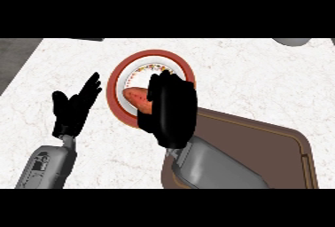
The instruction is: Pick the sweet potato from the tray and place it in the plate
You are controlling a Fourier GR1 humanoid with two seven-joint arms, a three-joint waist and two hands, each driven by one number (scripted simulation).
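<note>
Sweet potato, orange-red and tapered, lies over the plate. Right hand curls around its end. Left hand rests open, fingers straight, above the counter

The right hand is hovering over the red-rimmed plate, its fingers lying alongside the sweet potato, which is poking out to its left. Behind its wrist the brown tray is lying. The left hand is resting open, leftward.

counter — white marble | plate — left | tray — right
</note>
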